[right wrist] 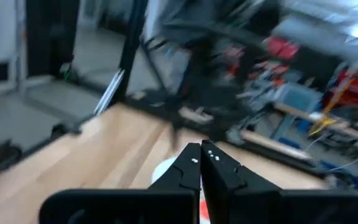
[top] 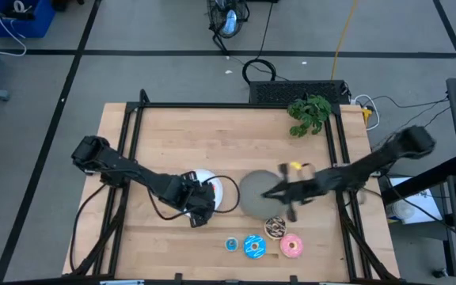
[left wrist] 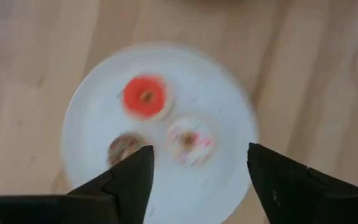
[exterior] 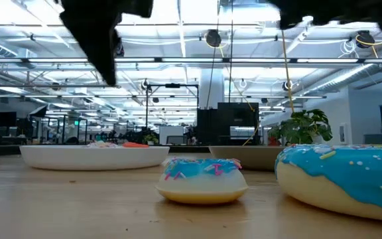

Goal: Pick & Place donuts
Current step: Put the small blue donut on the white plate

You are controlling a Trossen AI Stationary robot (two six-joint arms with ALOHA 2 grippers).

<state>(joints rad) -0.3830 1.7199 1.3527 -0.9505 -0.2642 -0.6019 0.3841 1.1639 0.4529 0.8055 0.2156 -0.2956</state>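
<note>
In the left wrist view the white plate (left wrist: 104,81) carries three tiny donuts: red (left wrist: 145,96), cream with pink sprinkles (left wrist: 190,140) and brown (left wrist: 123,149). My left gripper (left wrist: 197,163) hangs open above this plate (top: 226,190). Near the table's near edge lie the tiny blue donut (top: 231,244), the blue sprinkled donut (top: 254,246), the chocolate sprinkled donut (top: 275,227) and the pink donut (top: 292,246). My right gripper (right wrist: 202,155) is shut and empty, above the grey plate (top: 252,198) and pointing toward the table's left.
A green plant (top: 309,113) stands at the table's far right corner. The black frame rails (top: 133,142) run along the left and right sides. In the low view the tiny blue donut (exterior: 202,178) and blue sprinkled donut (exterior: 343,176) lie in front of both plates.
</note>
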